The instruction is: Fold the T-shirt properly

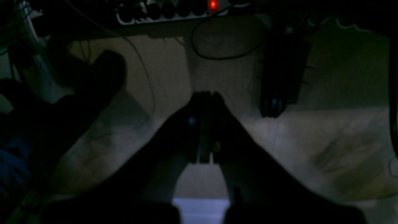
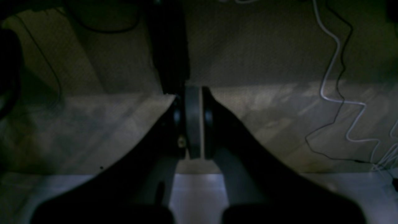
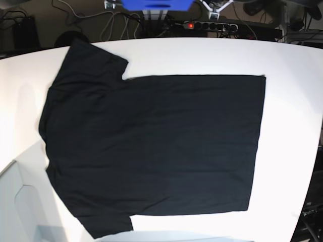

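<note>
Both grippers' fingers are pressed together on nothing, left gripper (image 1: pixel 205 124) and right gripper (image 2: pixel 192 121) parked off the white table (image 3: pixel 292 60), probably so the black T-shirt (image 3: pixel 156 146) lies flat, unfolded, collar at left, ready for folding.

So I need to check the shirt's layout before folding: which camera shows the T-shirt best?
The base view: the whole T-shirt lies spread flat on the table. Both wrist views are dark and show only floor and cables, no shirt.
</note>
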### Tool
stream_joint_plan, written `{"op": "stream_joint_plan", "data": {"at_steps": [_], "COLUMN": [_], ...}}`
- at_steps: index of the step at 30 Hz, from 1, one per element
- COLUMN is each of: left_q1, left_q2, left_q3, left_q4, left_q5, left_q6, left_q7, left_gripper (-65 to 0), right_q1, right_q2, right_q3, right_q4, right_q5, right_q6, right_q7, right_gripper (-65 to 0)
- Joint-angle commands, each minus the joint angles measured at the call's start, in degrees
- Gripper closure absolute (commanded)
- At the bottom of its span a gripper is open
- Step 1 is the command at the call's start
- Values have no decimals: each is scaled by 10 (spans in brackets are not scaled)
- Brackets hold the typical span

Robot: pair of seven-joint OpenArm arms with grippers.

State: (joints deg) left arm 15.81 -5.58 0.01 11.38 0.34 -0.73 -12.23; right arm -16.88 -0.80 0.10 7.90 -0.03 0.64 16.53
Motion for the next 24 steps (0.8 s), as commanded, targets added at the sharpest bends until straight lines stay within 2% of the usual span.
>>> {"op": "stream_joint_plan", "data": {"at_steps": [1, 7, 12, 18, 21, 24], "left_q1": [21, 118, 163, 198, 222, 252], "left_q2": [-1, -14, -30, -43, -50, -53], "left_q3": [0, 0, 0, -1, 0, 0], "left_q4": [19, 175, 239, 299, 343, 397], "left_q5": [1, -2, -3, -4, -4, -4], "left_q6": [2, 2, 2, 2, 2, 2], "left_q7": [-9, -10, -12, -13, -13, -13], "left_gripper": [-3, -1, -1, -1, 0, 0], "right_q1": [-14, -47, -71, -115, -151, -207], "right_q2": [0, 8, 21, 42, 48, 48], "right_q3": [-1, 3, 5, 9, 47, 94], "right_q4": [0, 0, 0, 1, 39, 136], "right_q5": [-2, -2, -1, 0, 0, 0], "right_q6": [-6, -6, -6, -6, -6, -6], "right_q7": [10, 65, 114, 225, 271, 290], "right_gripper": [0, 0, 0, 0, 0, 0]}}
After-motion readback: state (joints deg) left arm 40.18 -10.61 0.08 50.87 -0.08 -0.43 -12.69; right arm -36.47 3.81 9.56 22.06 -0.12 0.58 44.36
